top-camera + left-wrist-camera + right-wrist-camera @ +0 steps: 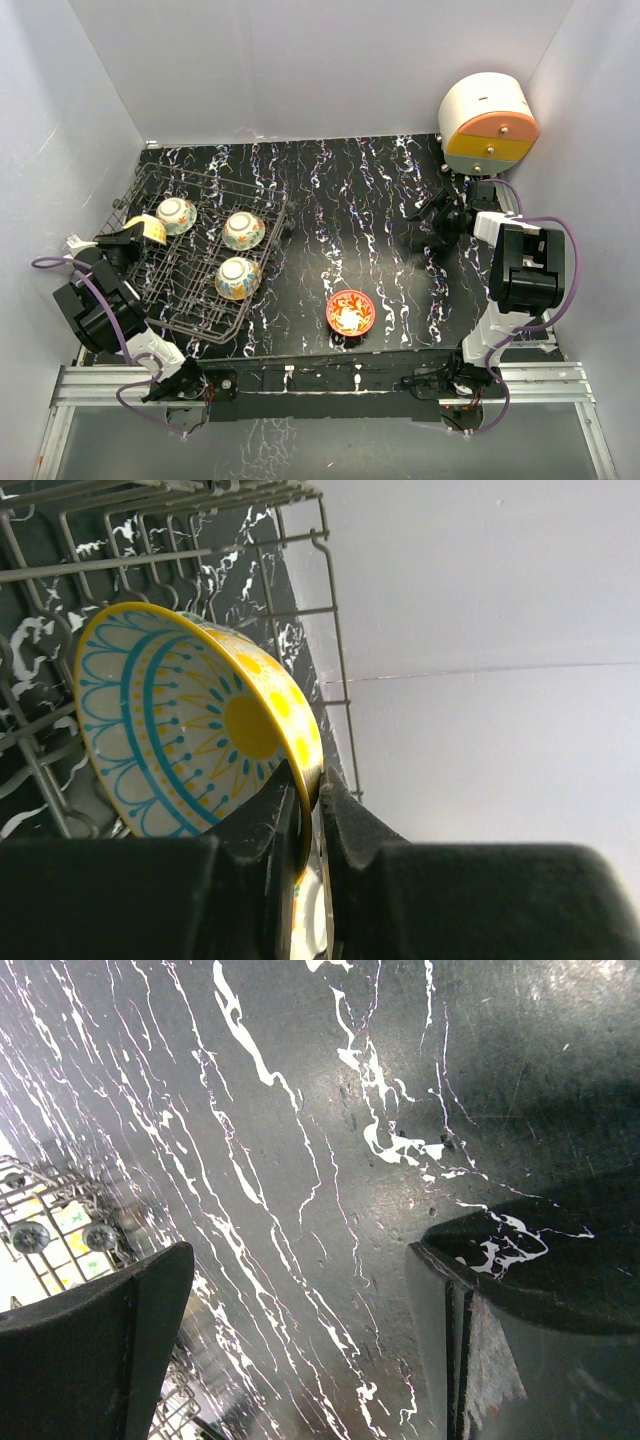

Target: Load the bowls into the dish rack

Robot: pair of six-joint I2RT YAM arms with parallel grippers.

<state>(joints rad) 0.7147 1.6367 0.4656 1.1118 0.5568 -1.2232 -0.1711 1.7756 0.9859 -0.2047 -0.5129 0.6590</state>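
Observation:
The dark wire dish rack (190, 300) lies at the left of the table. Three bowls rest in it upside down or tilted: one at the back (176, 215), one in the middle (243, 230), one nearer (238, 277). My left gripper (128, 237) is shut on the rim of a yellow-and-blue bowl (190, 730) and holds it on edge over the rack's left side (330, 630). A red-orange bowl (351, 312) sits upright on the table, right of the rack. My right gripper (437, 222) is open and empty above the bare table (330, 1210) at the right.
A round white, orange and yellow drawer unit (487, 125) stands at the back right corner. White walls close in the table on three sides. The black marbled tabletop (350, 200) lies between the rack and the right arm.

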